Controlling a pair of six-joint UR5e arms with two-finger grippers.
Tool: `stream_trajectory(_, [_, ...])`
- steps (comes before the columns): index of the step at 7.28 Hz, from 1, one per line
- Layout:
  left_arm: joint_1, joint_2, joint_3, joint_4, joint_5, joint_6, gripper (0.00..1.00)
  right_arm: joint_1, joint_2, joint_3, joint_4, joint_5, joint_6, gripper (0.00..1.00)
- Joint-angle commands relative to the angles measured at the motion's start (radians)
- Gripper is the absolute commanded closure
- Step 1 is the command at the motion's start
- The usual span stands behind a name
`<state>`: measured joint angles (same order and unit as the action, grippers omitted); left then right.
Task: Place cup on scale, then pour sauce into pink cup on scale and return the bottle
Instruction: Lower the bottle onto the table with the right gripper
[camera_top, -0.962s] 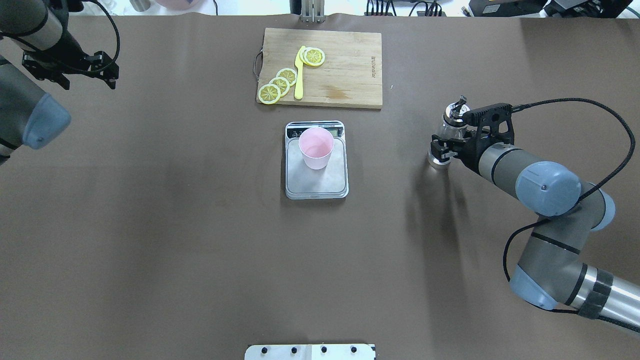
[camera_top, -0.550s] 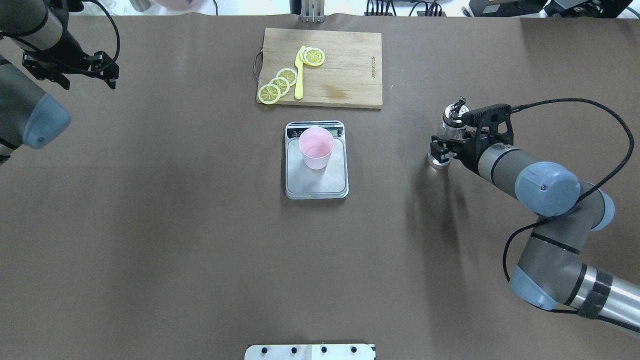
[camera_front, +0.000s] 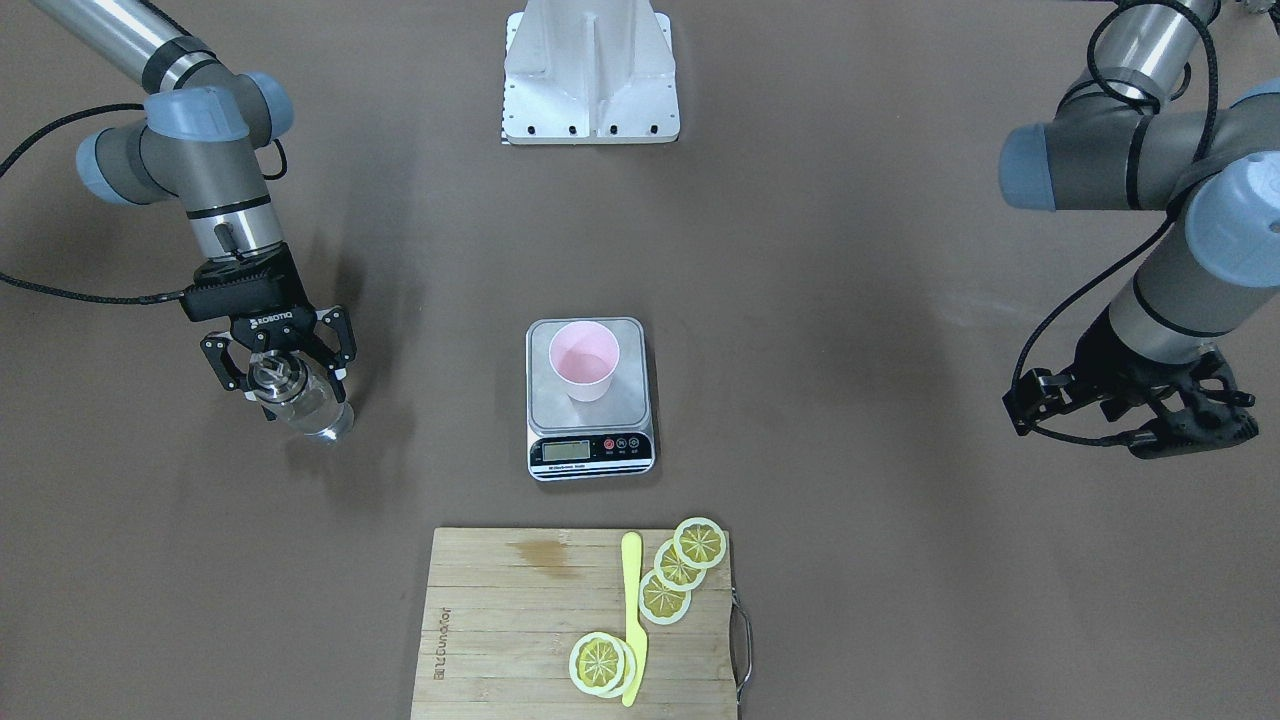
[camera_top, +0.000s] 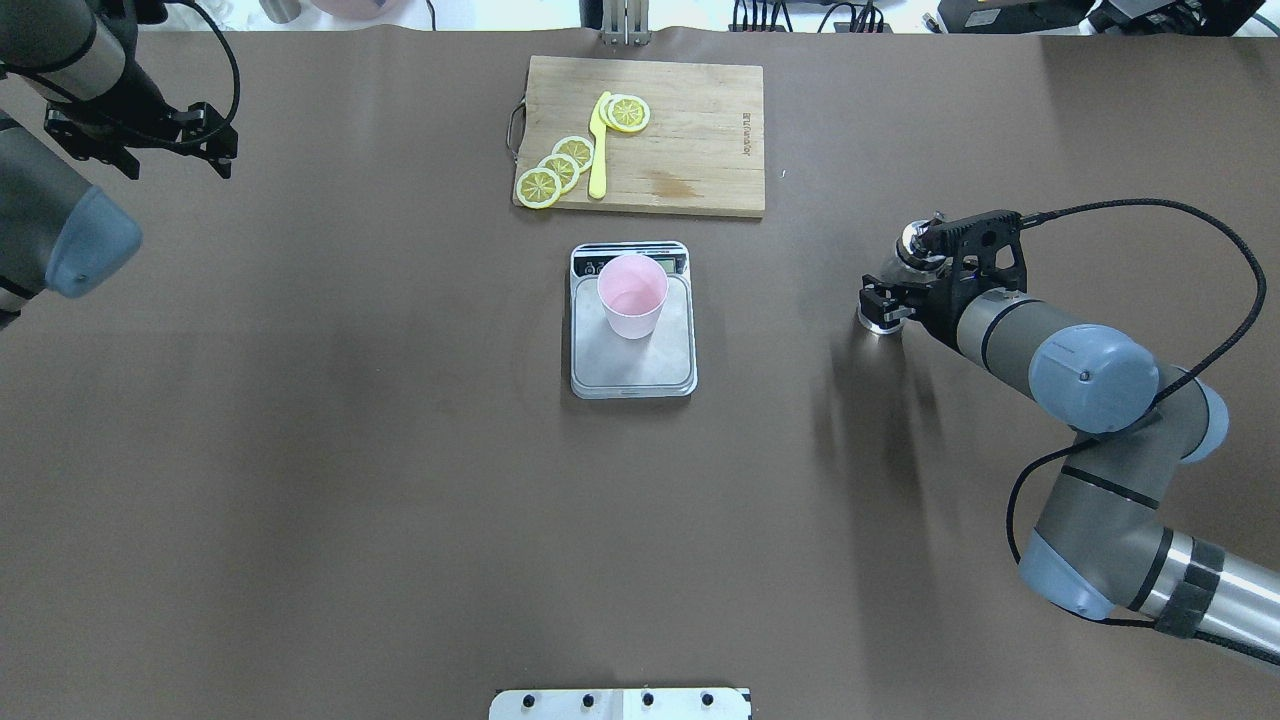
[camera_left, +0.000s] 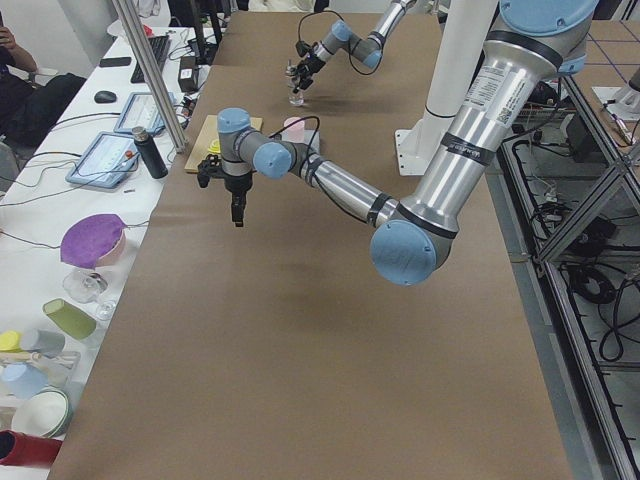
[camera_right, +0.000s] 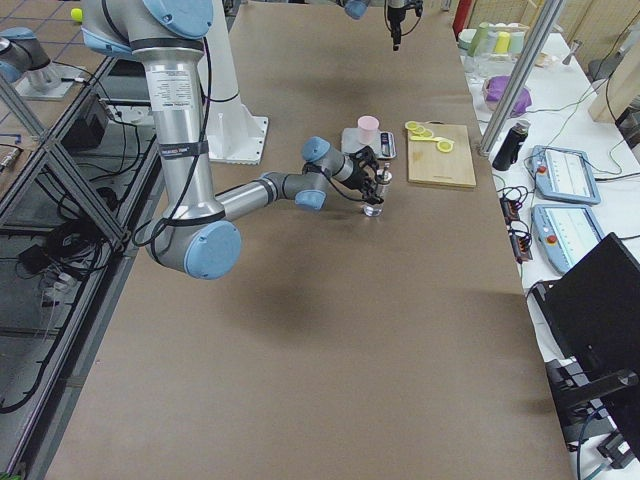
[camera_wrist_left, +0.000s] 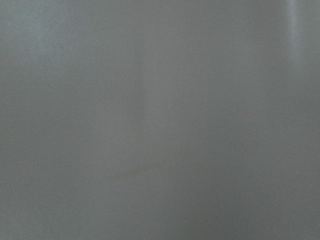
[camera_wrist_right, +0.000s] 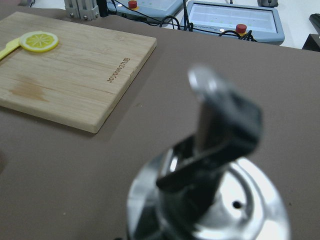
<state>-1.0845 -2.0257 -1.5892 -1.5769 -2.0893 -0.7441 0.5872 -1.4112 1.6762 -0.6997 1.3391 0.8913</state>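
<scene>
Bottle (camera_top: 905, 262) still between fingers (right hand (camera_top: 885, 300))

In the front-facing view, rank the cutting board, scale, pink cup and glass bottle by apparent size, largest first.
1. cutting board
2. scale
3. cup and bottle: these two look about alike; the bottle is partly hidden by the right gripper, so no ranking between them.

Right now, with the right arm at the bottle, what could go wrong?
1. The small clear glass bottle with metal pourer cap sits between the right gripper fingers; smooth glass might slip or tip.
2. The pale pink plastic cup is light and stands toward the display end of the steel-topped digital scale; a nudge could topple it.
</scene>
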Motion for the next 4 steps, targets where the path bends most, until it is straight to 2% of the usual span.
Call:
stream_trajectory(1, [0.000, -0.001, 0.000, 0.000, 0.000, 0.002, 0.02, 0.000, 0.000, 0.010, 0.000, 0.002, -0.002, 0.00])
stream_trajectory(3, [0.000, -0.001, 0.000, 0.000, 0.000, 0.002, 0.02, -0.001, -0.023, 0.062, -0.003, 0.015, 0.009, 0.00])
stream_trajectory(4, [0.000, -0.001, 0.000, 0.000, 0.000, 0.003, 0.02, -0.006, -0.067, 0.103, -0.003, 0.041, 0.011, 0.00])
